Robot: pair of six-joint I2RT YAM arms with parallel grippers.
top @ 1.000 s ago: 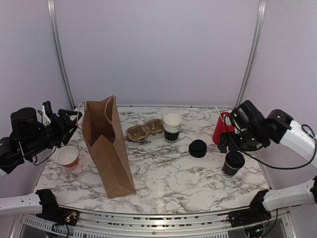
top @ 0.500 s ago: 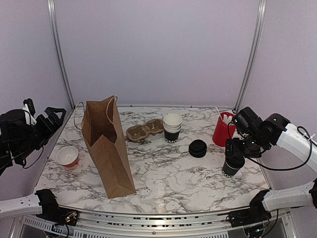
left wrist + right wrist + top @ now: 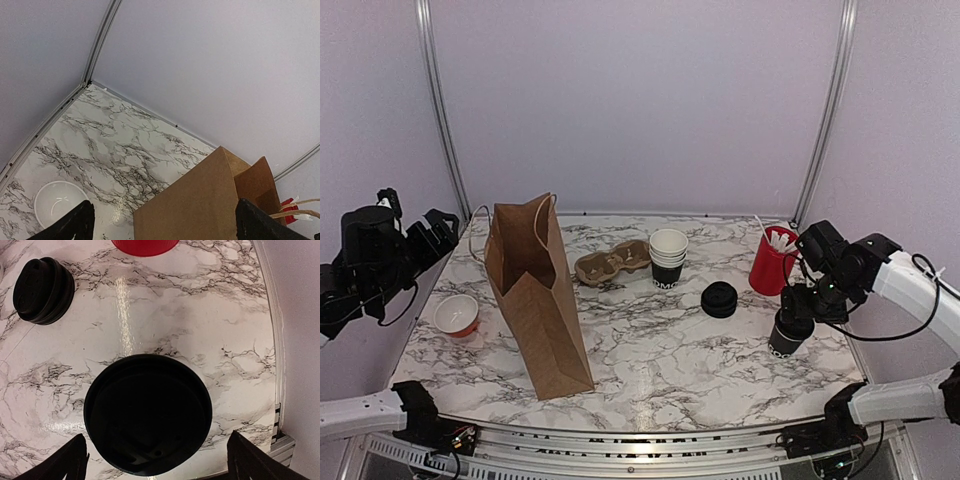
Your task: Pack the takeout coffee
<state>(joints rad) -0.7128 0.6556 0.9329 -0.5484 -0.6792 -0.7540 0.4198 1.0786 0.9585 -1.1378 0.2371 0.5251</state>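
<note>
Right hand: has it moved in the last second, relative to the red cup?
Yes. The right hand went right, clear of the red cup, now above the lidded cup.

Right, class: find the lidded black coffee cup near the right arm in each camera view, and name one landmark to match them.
Top external: the lidded cup stands at the right side of the table.
Left wrist: not in it.
Right wrist: lidded cup at centre, seen from above.
Shared landmark: the stack of black lids, left of the cup in both.
</note>
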